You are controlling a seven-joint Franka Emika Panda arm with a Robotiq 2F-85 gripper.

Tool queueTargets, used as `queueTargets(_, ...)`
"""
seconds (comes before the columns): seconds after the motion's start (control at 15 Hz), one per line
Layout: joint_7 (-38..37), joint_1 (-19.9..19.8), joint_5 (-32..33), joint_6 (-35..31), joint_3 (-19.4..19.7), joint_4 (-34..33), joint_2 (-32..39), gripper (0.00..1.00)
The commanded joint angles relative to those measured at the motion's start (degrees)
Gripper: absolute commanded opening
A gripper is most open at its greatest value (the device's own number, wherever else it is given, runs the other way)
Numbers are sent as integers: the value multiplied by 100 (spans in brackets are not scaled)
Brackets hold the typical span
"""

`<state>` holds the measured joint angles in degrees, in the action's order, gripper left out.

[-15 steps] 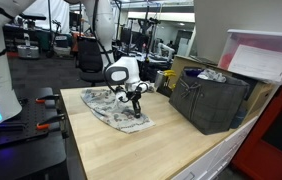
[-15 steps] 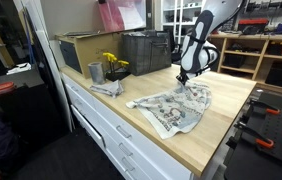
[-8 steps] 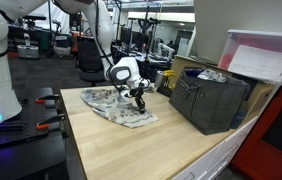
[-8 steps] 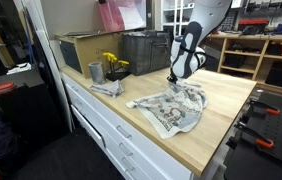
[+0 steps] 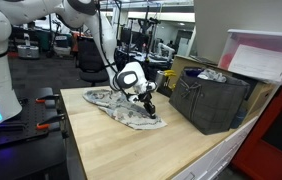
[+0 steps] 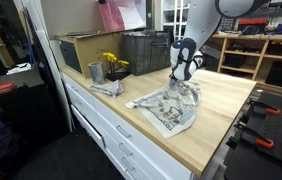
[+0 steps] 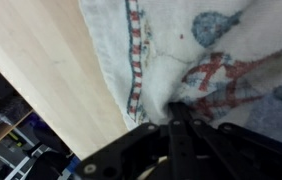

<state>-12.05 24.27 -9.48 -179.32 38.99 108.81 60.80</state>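
**White printed cloth (image 5: 119, 103) pinched at a bunched fold**

Lies rumpled across the middle of the pale wooden table (image 5: 131, 150), reaching close to the front edge. Appears in both exterior views, spread mostly flat as a cloth (image 6: 169, 112) with wrinkled corners. Carries red, blue and grey print on a pale ground, plus a striped border along one hem, clearest in the wrist view where the cloth (image 7: 181, 45) covers bare wood.

Meets the gripper (image 5: 151, 113) at the side nearest the dark crate (image 5: 209, 100), gathered there into a small bunch. Hangs from a white arm above, jaws drawn tight together and clamped on that fold of fabric. Fills the lower edge of the wrist view as a dark gripper (image 7: 176, 118), tips sunk into the gathered cloth.

Sits well apart from a metal cup (image 6: 95, 72) next to yellow flowers (image 6: 114, 63) and from a grey rag (image 6: 106, 88) lying just beside that cup. Shares the table with the crate (image 6: 146, 50), set near the cup along the back.
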Motion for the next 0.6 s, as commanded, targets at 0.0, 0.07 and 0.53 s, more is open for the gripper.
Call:
queueTargets(0.0,-402,59,-47,101,231,-199,283,0)
queueTargets(0.07,-403,61,-72,72,214,-128,200,0)
queueTargets(0.53,331,-379,-264,176,-1047,1331,-1826,64)
